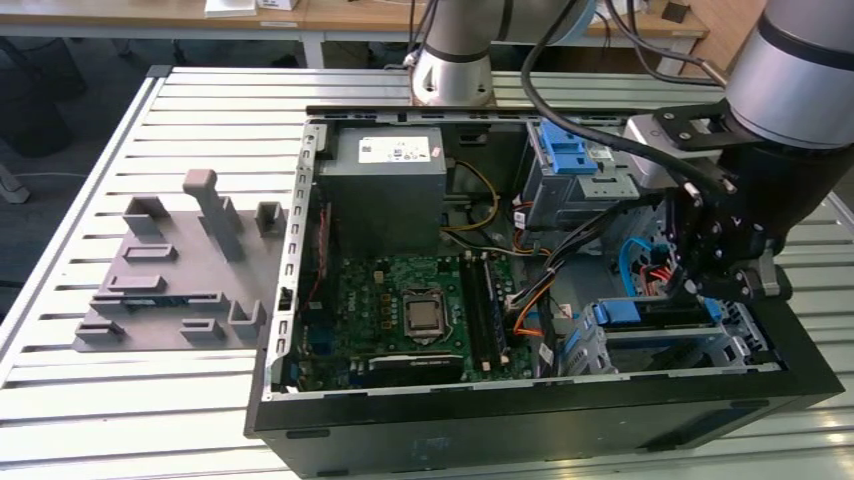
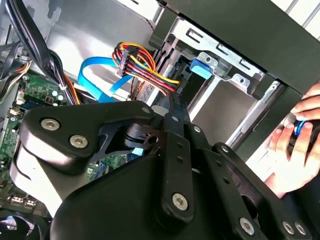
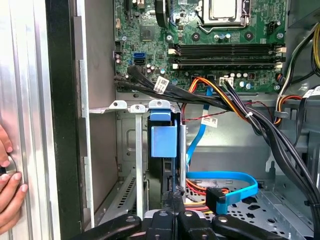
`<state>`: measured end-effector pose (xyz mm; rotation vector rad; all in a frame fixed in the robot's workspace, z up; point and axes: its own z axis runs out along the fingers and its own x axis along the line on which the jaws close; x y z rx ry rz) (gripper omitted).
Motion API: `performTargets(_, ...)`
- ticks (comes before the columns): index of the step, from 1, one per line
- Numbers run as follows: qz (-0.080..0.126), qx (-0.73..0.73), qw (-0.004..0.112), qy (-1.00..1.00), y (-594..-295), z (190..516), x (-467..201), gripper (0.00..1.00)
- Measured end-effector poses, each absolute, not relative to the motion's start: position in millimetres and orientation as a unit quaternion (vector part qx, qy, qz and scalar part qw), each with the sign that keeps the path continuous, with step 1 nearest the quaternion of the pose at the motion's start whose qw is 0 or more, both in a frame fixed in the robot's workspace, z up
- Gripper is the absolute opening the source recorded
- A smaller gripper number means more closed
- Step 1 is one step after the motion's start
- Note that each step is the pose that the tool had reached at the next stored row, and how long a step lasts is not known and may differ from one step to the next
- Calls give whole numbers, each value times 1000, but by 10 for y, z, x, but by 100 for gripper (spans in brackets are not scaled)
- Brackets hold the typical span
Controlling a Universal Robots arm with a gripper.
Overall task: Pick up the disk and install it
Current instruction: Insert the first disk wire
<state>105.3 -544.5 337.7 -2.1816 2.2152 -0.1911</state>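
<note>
The end effector (image 3: 172, 220) sits low inside the open computer case (image 1: 534, 420), right at the drive cage (image 1: 667, 345). Its fingers look pinched narrow on the edge of the disk (image 3: 164, 142), which stands on edge in its blue carrier, partway into the cage slot. My take: keep the disk square to the slot rails and push straight, and keep clear of the orange and black cables (image 3: 235, 107) nearby. A person's hand (image 3: 7, 192) rests at the case's outer edge. Further out is the motherboard (image 1: 414, 310), then the slatted metal tabletop (image 1: 160, 400) with a grey fixture (image 1: 174, 270), and desks behind.
</note>
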Motion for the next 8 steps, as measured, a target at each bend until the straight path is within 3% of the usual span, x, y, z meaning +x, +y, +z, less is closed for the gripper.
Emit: performTargets(8,-61,-700,13,711,-5445,3413,1053,11)
